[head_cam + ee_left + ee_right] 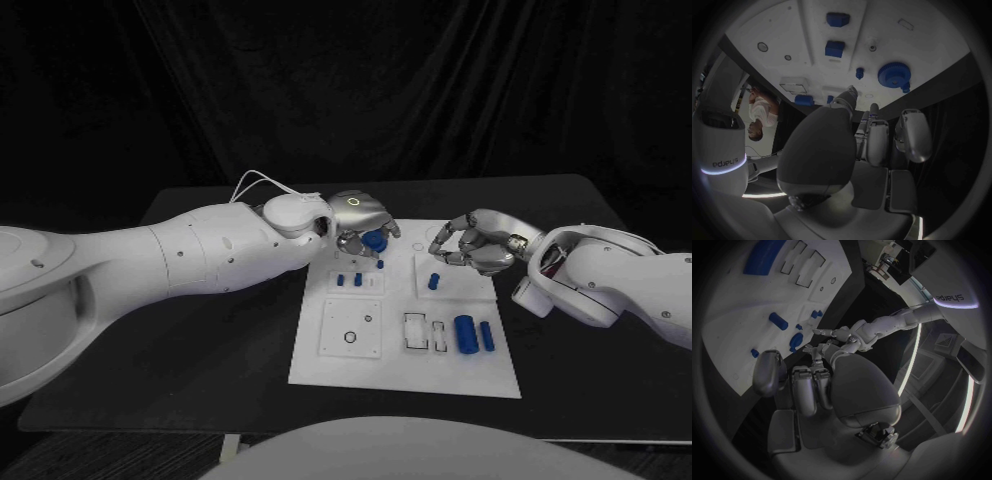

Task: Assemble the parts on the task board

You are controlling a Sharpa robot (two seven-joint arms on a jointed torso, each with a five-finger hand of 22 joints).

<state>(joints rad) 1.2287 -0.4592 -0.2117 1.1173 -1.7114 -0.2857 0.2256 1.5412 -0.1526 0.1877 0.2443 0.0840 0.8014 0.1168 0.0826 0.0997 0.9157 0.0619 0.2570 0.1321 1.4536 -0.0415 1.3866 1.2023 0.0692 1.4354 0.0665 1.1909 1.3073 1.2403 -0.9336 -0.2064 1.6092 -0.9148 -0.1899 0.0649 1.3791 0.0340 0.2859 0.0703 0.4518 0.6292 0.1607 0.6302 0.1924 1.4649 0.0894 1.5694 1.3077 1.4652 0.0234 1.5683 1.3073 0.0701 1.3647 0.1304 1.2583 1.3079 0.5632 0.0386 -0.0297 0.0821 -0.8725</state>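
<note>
While the white task board (332, 365) lies in the middle of the black bench (188, 340), both hands hang over its top edge. Left of the middle of the picture, the left hand (361, 225) hangs empty over a round blue gear (374, 241), just above the board's upper left part. I think it reaches low so it can pick up the small blue peg beside the gear. Below it, small blue pegs (349, 280) stand in the board. Further right, another blue peg (434, 282) stands up, and a fat blue cylinder (466, 333) lies lower down beside a thin one (488, 336). On the right, the right hand (476, 243) has its fingers curled in with nothing in them, waiting near the board.
</note>
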